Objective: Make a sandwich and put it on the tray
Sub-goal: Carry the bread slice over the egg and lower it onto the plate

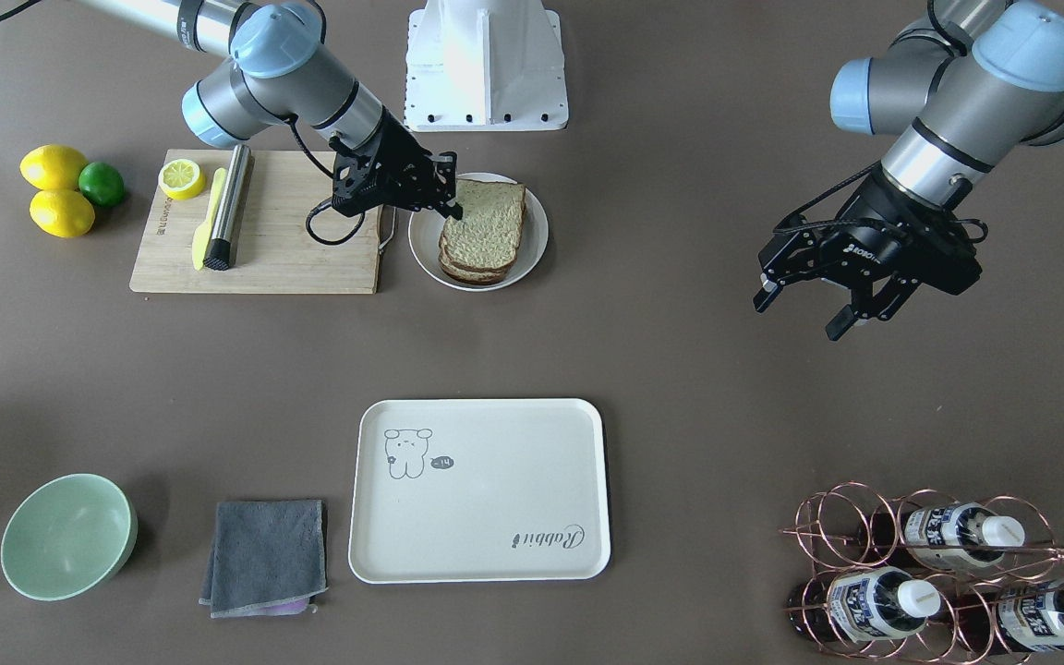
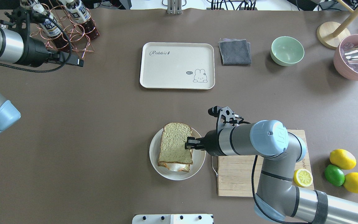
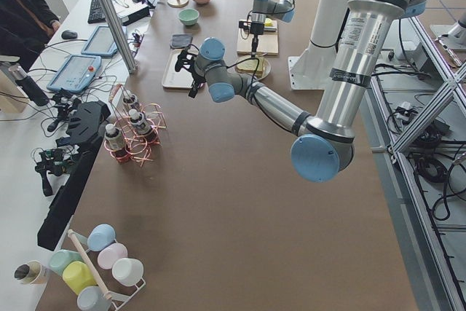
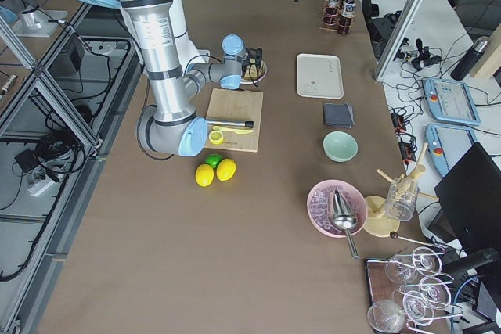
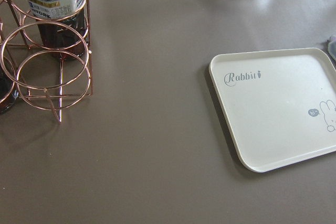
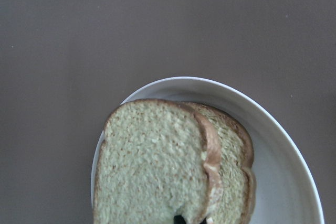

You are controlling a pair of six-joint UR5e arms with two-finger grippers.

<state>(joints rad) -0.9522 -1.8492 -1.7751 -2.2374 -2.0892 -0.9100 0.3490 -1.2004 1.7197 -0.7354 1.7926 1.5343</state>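
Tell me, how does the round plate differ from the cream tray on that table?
The plate is round; the tray is rectangular with rounded corners, and wider. The plate carries the sandwich, while the tray holds nothing. The plate is plain, whereas the tray bears a small cartoon animal drawing and the word Rabbit. Both are pale and lie flat on the brown table.

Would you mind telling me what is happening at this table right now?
The right gripper is at the edge of the sandwich, which lies assembled on the white plate beside the cutting board. The gripper is pinching it. The left gripper hangs open above bare table, holding nothing. The cream tray is empty, so the sandwich is not yet placed.
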